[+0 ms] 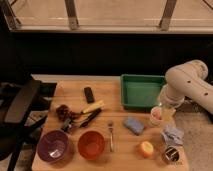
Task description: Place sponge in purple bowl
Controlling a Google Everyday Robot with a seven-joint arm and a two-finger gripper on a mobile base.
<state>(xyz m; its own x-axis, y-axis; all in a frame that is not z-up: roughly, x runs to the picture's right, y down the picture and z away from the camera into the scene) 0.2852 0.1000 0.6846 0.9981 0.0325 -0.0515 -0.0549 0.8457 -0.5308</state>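
Note:
The sponge (133, 125) is a small blue-grey block lying on the wooden table (75, 90), right of centre. The purple bowl (52, 146) stands upright at the table's front left corner and looks empty. My gripper (160, 113) hangs from the white arm (186, 82) at the right side of the table, just in front of the green tray. It is a short way to the right of the sponge and slightly behind it, apart from it. The purple bowl is far to its left.
An orange bowl (91, 144) stands next to the purple bowl. A green tray (142, 90) is at the back right. A fork (111, 135), a black remote (89, 94), a yellow item (93, 106), an orange fruit (146, 149), a crumpled cloth (173, 135) and a dark can (171, 156) lie around. A black chair (20, 105) stands at the left.

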